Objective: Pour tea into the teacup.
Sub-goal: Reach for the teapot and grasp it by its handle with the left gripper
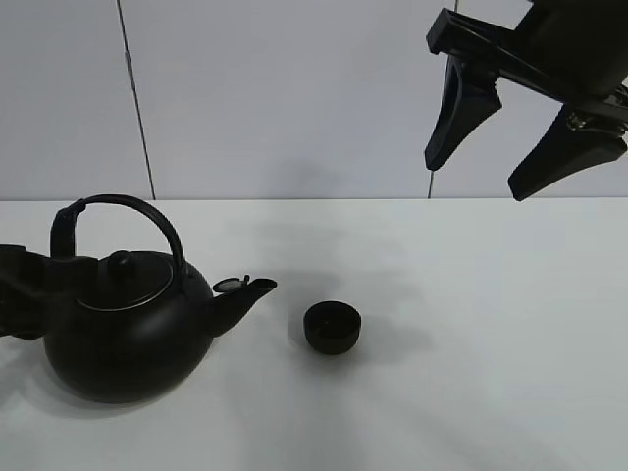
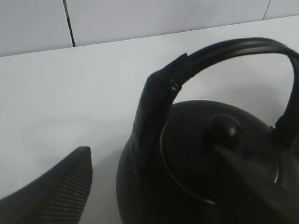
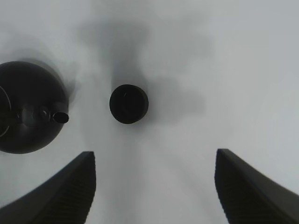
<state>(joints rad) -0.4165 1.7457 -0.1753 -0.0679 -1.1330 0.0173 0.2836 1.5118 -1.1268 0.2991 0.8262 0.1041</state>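
Teacup [image 1: 332, 327] set mid-scene, just right of kettle [image 1: 128, 334] spout. Right gripper [image 1: 474, 179] held high, well right of it, jaws spread, nothing held. Left gripper [image 1: 29, 285] at kettle handle, seemingly open: one finger [image 2: 65, 186] seen clear, other blurred.

No text, label, brand, number or sign can be read anywhere.
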